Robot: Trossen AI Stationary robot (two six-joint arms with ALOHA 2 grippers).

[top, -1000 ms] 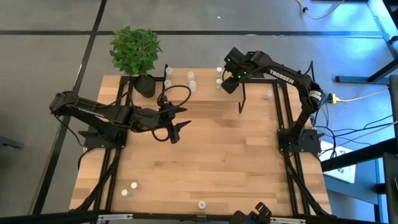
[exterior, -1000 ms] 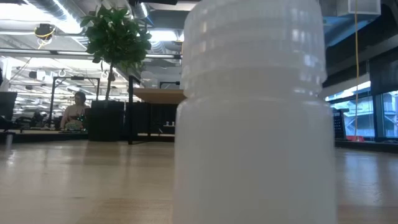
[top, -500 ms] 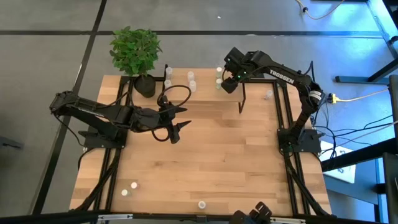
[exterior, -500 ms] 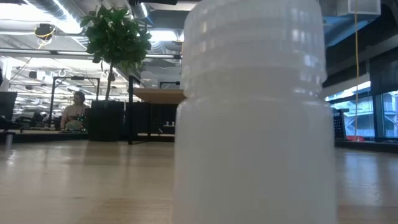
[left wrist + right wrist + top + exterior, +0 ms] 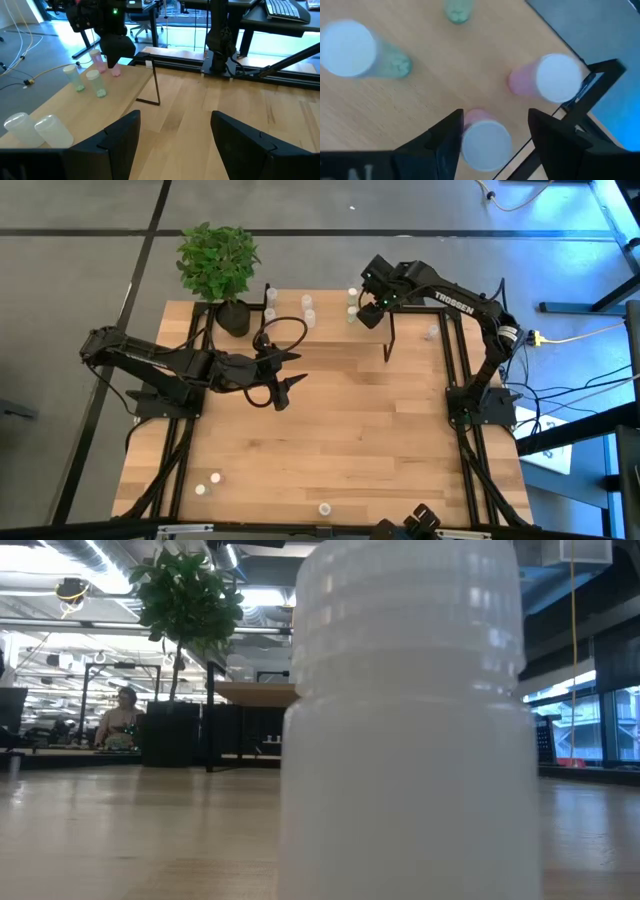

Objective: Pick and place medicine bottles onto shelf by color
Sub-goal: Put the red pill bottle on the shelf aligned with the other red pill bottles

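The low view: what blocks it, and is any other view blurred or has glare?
Low view: a whitish bottle right at the lens fills the middle, soft-focused. Right wrist view: the bottles below are blurred. Left wrist view: bright daylight from behind. High view: blue light at the right edge.

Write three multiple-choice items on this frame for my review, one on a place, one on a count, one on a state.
1. Where is the right gripper?
A. over the shelf among bottles
B. at the table's near edge
C. beside the plant

2. How many bottles stand along the table's near edge?
A. none
B. three
C. seven

3. How are the right gripper's jaws?
A. shut on a bottle
B. open around a pink bottle
C. out of view

Answers: 1 A, the high view shows it there; 2 B, three white caps show there; 3 B, the right wrist view shows the fingers apart beside the bottle.
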